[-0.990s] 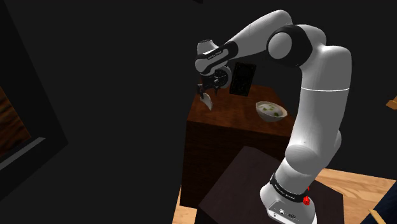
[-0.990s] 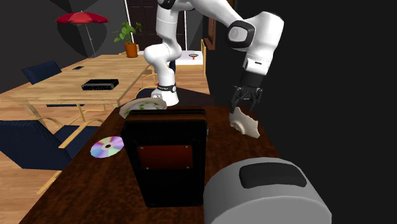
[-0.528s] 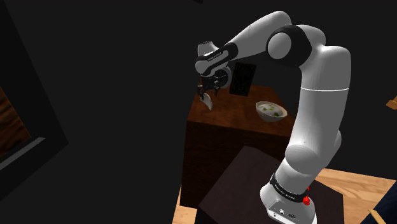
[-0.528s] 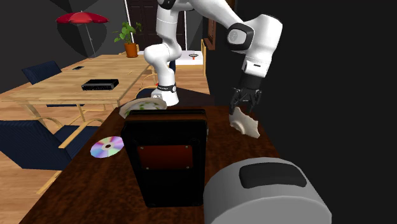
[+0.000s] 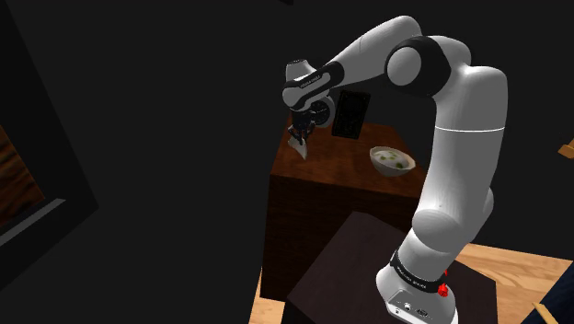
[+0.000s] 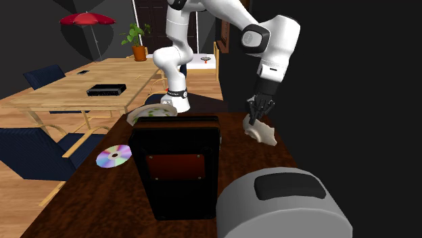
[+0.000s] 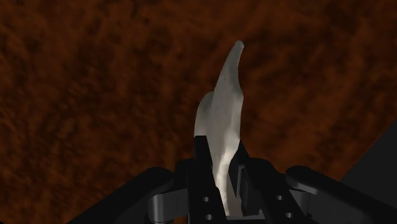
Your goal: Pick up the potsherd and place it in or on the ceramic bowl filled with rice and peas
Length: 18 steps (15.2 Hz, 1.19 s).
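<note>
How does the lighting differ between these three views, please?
Shoulder view: very dim, the white arm and bowl stand out. Second exterior view: brighter, the light wooden table clearly lit. Wrist view: the pale potsherd contrasts with the dim brown tabletop.

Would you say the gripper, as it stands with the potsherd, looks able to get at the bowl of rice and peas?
Probably yes. The gripper is shut on the potsherd, the bowl sits open-topped nearer the arm's base, and the black box appears to stand aside from the way between them.
</note>
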Motion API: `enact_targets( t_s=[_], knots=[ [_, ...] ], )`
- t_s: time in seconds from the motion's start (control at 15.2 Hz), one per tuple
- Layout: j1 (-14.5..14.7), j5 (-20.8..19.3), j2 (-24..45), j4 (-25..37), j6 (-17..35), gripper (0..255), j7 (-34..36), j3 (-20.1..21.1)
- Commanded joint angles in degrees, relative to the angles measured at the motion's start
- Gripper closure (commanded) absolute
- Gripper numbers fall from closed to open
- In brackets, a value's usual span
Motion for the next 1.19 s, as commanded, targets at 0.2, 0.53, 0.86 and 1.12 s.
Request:
enact_targets(
  t_s=[0.2, 0.53, 0.86, 1.12],
  knots=[
    [0.03, 0.06, -0.32, 0.29, -0.63, 255, -0.13, 0.02],
    [0.1, 0.26, -1.9, 2.03, -3.9, 255, -0.81, 0.06],
    [0.18, 0.45, -3.22, 4.1, -7.24, 255, -1.48, 0.09],
    [0.24, 0.59, -4.09, 6.01, -9.96, 255, -2.03, 0.12]
  ],
)
